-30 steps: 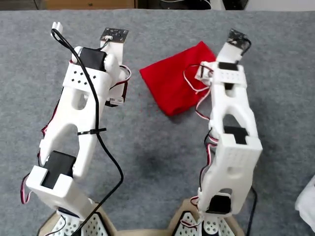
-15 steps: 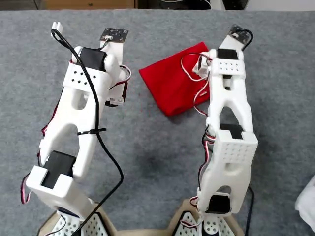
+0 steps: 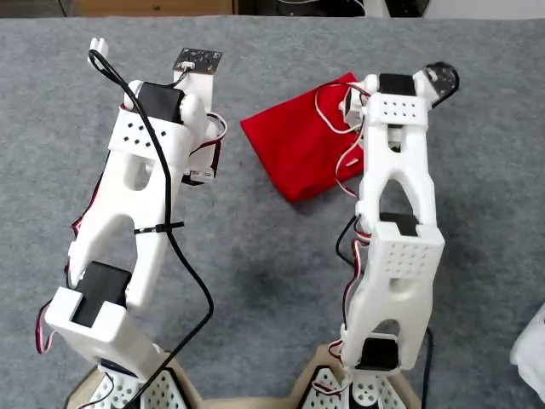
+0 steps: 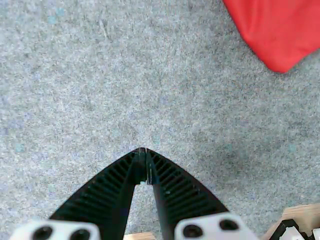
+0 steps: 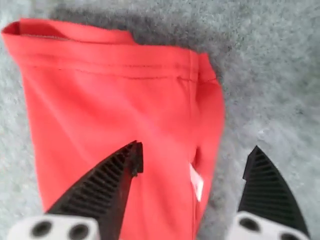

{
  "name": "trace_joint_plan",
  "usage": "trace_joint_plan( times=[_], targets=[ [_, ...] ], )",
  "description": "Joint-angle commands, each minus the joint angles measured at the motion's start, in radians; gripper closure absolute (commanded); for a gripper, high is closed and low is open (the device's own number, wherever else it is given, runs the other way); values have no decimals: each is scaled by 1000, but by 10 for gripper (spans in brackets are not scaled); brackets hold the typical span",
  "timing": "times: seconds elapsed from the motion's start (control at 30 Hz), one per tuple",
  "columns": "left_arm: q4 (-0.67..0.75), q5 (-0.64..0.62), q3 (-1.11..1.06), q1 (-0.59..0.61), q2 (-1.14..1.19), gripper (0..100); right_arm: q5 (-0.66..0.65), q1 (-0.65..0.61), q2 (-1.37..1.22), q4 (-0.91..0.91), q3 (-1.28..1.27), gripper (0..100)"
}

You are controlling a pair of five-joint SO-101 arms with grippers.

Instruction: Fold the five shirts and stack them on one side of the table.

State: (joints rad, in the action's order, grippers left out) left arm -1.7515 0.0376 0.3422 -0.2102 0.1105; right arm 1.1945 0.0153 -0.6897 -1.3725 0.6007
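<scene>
Gaping right gripper (image 5: 195, 152): jaws spread wide with nothing between them. One finger is over the red shirt (image 5: 115, 100) and the other over the grey table cover (image 5: 280, 75) just past the shirt's edge, so the jaws straddle that edge. Whether either tip touches down cannot be told.
Left gripper (image 4: 143, 152): jaws pressed together tip to tip, clamping nothing, above bare grey table cover (image 4: 100, 75). A corner of the red shirt (image 4: 275, 30) lies well apart from the tips.
Red shirt (image 3: 294, 145): folded into a compact, roughly square packet. It lies flat toward the far side of the table, between the far ends of the two arms.
White label (image 5: 196, 181): a small tag on the shirt, near the edge that the right gripper straddles.
Right arm (image 3: 396, 256): white, stretched away from its base, its wrist overlapping the shirt's right corner in the high view.
Left arm (image 3: 140, 187): white, stretched away from its base, ending to the left of the shirt with a gap between them.
White cloth (image 3: 532, 349): a pale bundle at the table's right edge, near the arm bases, well apart from the red shirt.
</scene>
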Motion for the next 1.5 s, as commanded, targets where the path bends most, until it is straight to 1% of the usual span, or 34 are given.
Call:
trace_joint_plan(
  times=[0.0,0.07,0.23,0.33,0.9,1.13,1.2,1.3,1.33,1.47],
  targets=[
    [-8,11,0,5,-59,980,15,-2,-35,44,50,674],
    [-8,11,0,2,-59,980,11,-1,-65,71,51,686],
    [-8,11,0,0,-59,980,3,-4,-99,115,51,797],
    [-8,11,0,0,-59,980,3,-1,-97,121,51,836],
    [-8,11,0,6,-59,980,2,1,-105,124,41,843],
    [-8,11,0,6,-61,980,0,1,-159,118,50,848],
    [-8,11,0,6,-61,980,-21,2,-162,117,50,884],
    [-8,11,0,6,-61,980,-78,2,-162,118,53,998],
    [-8,11,0,6,-61,980,-87,2,-162,117,58,985],
    [-8,20,0,6,-61,980,-91,19,-159,100,79,994]
  ],
)
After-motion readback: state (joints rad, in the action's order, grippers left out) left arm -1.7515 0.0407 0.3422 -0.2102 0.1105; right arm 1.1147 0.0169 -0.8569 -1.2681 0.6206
